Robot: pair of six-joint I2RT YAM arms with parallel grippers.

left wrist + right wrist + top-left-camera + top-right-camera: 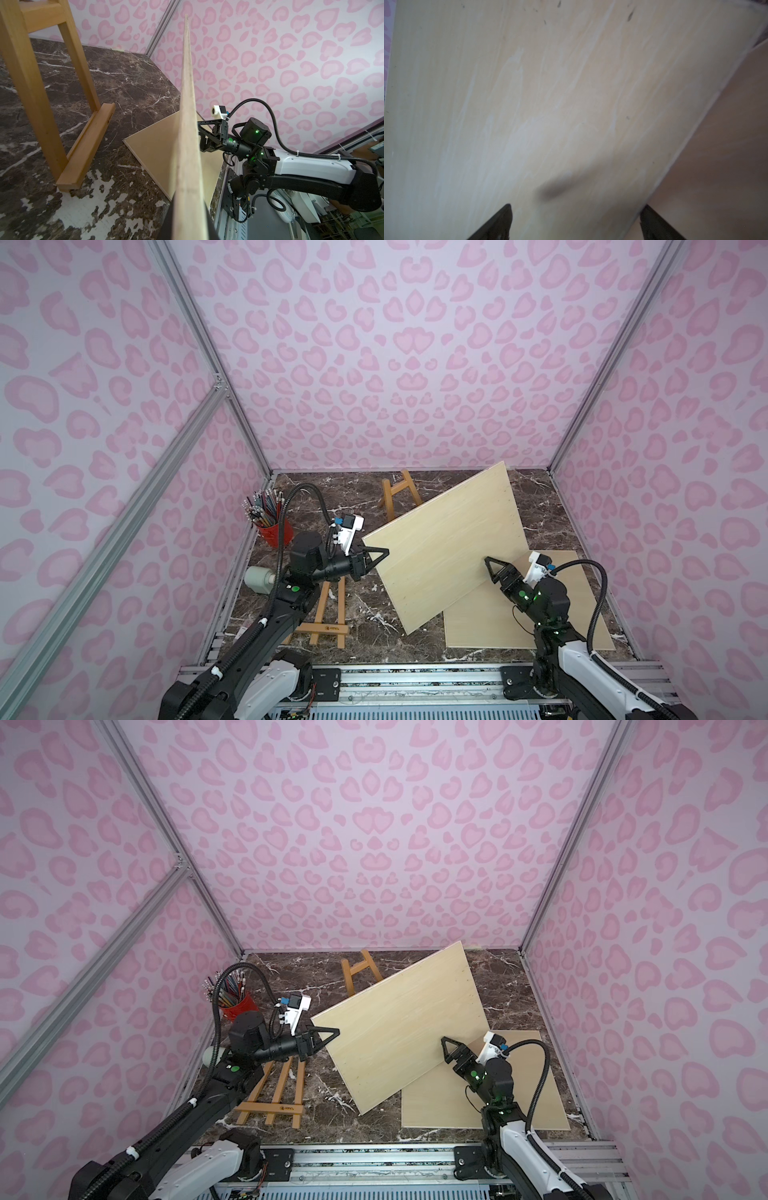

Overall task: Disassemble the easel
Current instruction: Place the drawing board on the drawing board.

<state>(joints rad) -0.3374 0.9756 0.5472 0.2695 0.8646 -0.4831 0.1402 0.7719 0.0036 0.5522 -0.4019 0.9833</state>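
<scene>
Disassembly of the easel, board in transit. The left gripper is pressed together on one corner of the board, which is raised and tilted above the table. The left wrist view shows the board edge-on, running straight out from the jaws. The right gripper has its jaws spread and holds nothing. In the right wrist view one of its fingers lies over the board's face and the other over the flat board on the table beneath. The rear easel is partly hidden behind the board's far edge, and the near easel is below the left arm. Which of the two carried the board cannot be told. Probable failures: with a grip at one corner only, the board's weight acts on a long lever and may turn or slip it in the jaws. Its far corner could then swing into the rear easel and knock it over. If the right jaws close without straddling the edge, they would push the board rather than catch it. A careless left-arm retreat might sweep the pencil cup.
</scene>
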